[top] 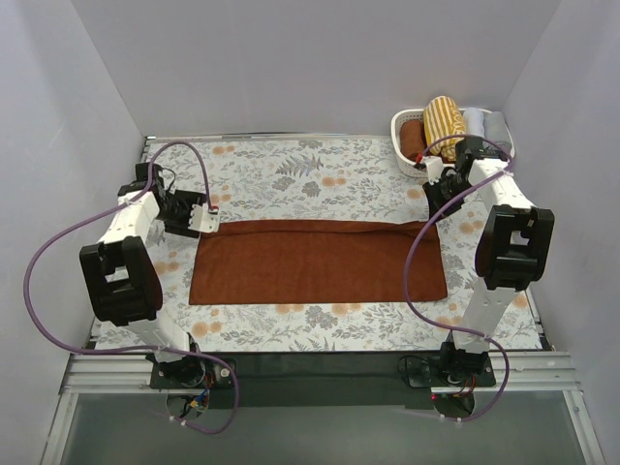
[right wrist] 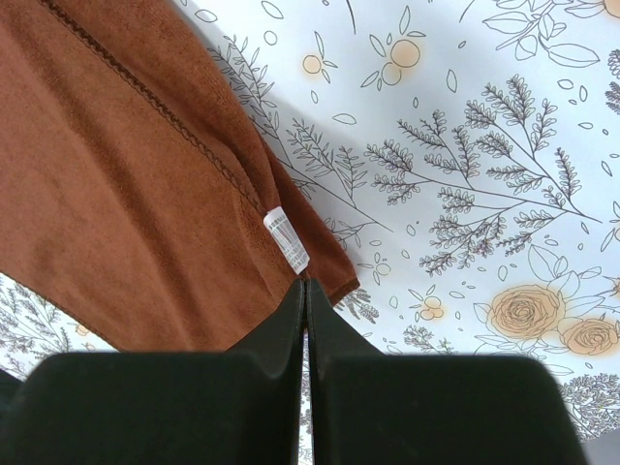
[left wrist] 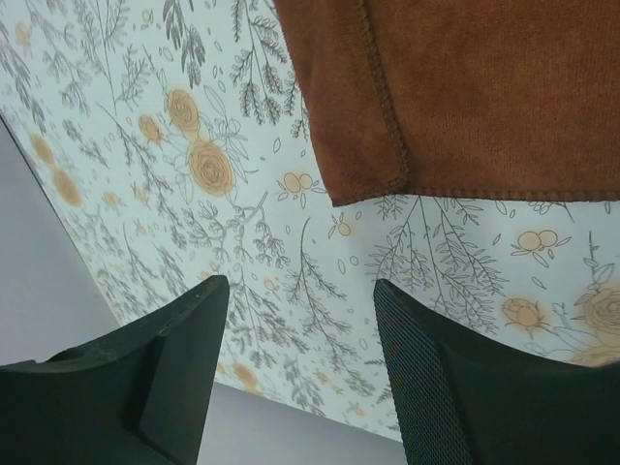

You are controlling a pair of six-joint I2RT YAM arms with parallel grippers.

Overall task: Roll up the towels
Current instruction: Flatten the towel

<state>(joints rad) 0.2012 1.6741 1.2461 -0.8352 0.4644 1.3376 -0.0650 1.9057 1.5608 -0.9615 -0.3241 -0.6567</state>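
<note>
The long rust-brown towel [top: 315, 262] lies flat across the middle of the floral tablecloth. My left gripper [top: 206, 221] is open and empty just off its far left corner [left wrist: 368, 184], with its fingers [left wrist: 426, 358] over bare cloth. My right gripper [top: 433, 201] is shut above the far right corner, its tips [right wrist: 306, 283] by the white label [right wrist: 287, 240]. The towel's edge is pinched between them. The towel fills the left of the right wrist view [right wrist: 126, 194]. The mustard-yellow striped towel [top: 444, 120] sits rolled in the white basket [top: 401, 126] at the back right.
The basket also holds a brown roll [top: 415, 139] and a grey roll [top: 480, 124]. Grey walls close in the table on the left, back and right. Purple cables loop from both arms. A metal rail runs along the near edge.
</note>
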